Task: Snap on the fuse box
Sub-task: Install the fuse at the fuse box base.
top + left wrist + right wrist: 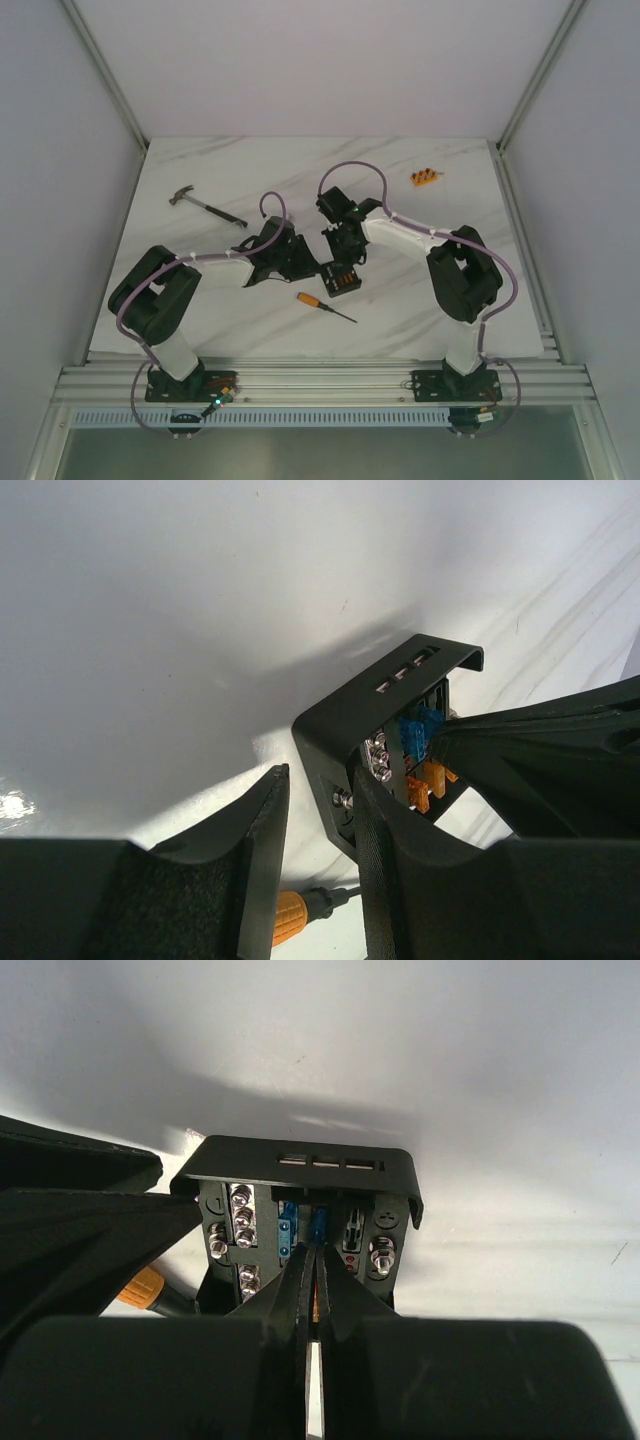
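Both arms are bolted down at the near edge of the table [400,320], which is white stone with grey streaks. Each arm bends up at the elbow and reaches in toward the middle. A little farther in lies a screwdriver [325,307] with an orange handle and a thin dark shaft. Just past it sits the fuse box [343,279], squarish and made of smooth black plastic. It is in the middle of the table, between the two pincers.

The left gripper [318,780] comes in from the left. Its wrist view shows its two dark, bumpy fingers [250,860] apart, one on each side of a side wall of the box, with a gap on the outer side.

The right gripper [310,1260] comes from the far right and points into the box. Its fingers are pressed together. Only its wrist view shows the inside well: blue fuses [287,1222], shiny round screws [240,1215] and three slots in one wall.

Farther off on the left lies a hammer [205,205]. At the far right sits a small orange block [425,178].
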Controlling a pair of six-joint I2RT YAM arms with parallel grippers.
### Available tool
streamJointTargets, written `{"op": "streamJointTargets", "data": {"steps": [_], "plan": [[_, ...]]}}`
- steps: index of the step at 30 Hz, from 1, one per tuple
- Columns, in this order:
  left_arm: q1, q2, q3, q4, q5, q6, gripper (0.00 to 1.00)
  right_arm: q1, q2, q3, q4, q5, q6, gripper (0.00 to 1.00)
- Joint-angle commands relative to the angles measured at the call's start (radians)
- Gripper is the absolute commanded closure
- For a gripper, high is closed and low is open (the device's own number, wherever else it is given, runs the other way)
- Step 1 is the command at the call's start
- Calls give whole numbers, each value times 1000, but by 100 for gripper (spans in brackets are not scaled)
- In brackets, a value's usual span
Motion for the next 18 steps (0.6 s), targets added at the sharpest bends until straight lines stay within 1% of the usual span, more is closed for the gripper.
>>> {"op": "streamJointTargets", "data": {"steps": [1,5,7,12,14,18], "plan": [[13,-7,-32,-33,-32,1,60,10,247,-69,-84,72,-26,100],[13,-16,-43,-33,-48,-3,60,12,296,-48,-69,102,-32,100],[13,-17,-42,-34,-47,-3,60,19,280,-32,-63,110,-47,100],[13,-50,-49,-31,-59,-3,59,38,110,-23,-28,55,-88,99],[14,-67,-49,-31,-67,-1,58,41,35,-21,-29,36,-92,93],[14,-96,-43,-30,-67,1,56,41,-76,-14,-51,22,-90,87]]}}
